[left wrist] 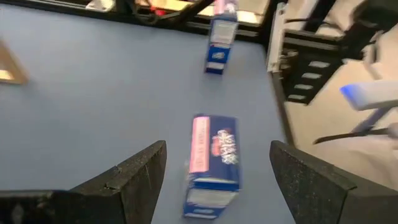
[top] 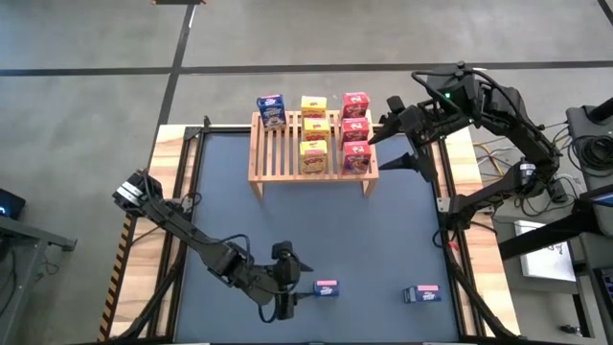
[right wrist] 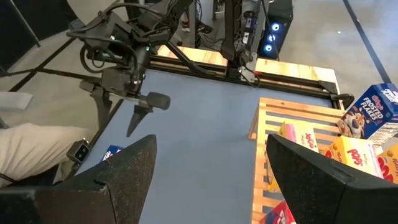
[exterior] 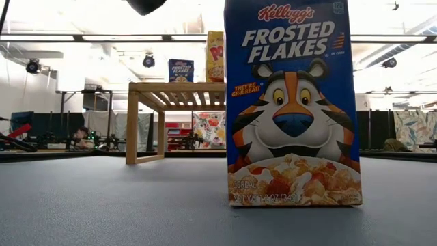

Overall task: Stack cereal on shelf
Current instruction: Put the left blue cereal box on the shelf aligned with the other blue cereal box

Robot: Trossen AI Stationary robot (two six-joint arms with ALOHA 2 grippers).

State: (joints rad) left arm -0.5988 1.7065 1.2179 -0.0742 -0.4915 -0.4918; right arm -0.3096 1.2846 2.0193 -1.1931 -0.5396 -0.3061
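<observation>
Matting (top: 316, 230), dark and bare, spreads wide between the two arms, with pale wooden edging (top: 163, 182) along its sides. Next in size, the shelf (top: 283, 153), a light slatted rack on short legs, stands just beside the right gripper (top: 381, 144), which hangs released at the rack's red end. On the slats sit seven small boxes: one blue box (top: 271, 110) at the back corner farthest from that pincer, three yellow boxes (top: 313, 132) in a middle row, three red boxes (top: 355, 132) in the row nearest it. The left gripper (top: 289, 286) hovers low near the front edge, fingers (left wrist: 134, 177) spread and empty, a blue box (top: 327, 287) standing just ahead between them, upright, pink along one side. Another blue box (top: 421, 293) stands farther beyond, well apart from the first
</observation>
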